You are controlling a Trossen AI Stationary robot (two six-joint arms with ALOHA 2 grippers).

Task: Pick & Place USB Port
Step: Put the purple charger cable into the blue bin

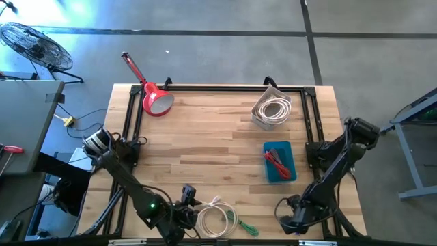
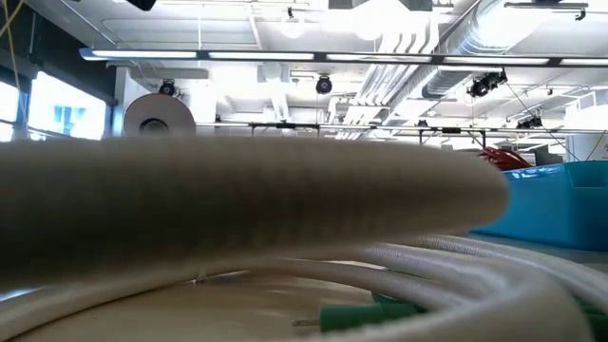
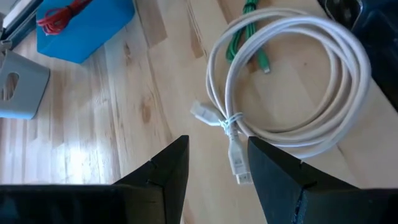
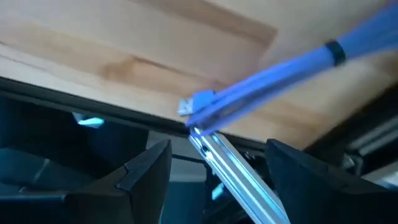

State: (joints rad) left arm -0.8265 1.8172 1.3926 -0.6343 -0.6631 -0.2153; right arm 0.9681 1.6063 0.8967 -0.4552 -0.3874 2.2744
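Observation:
A coiled white USB cable (image 3: 292,81) lies flat on the wooden table near its front edge, bound by a tie, with one plug (image 3: 238,163) and another (image 3: 200,111) sticking out. My left gripper (image 3: 217,174) (image 1: 186,217) hovers open just short of the coil (image 1: 215,220), the nearer plug showing beside one finger, apart from it. My right gripper (image 4: 217,180) (image 1: 288,220) is open at the front right edge. A blurred blue cable (image 4: 267,71) with a plug end (image 4: 194,103) shows beyond its fingers; whether they touch, I cannot tell.
A green cable (image 3: 247,37) lies by the coil. A blue bin (image 1: 278,162) holding a red cable stands right of centre. A grey bin (image 1: 273,109) with a white cable stands at the back, right of centre. A red lamp (image 1: 156,101) lies far left. The low view is filled by the coil (image 2: 247,204).

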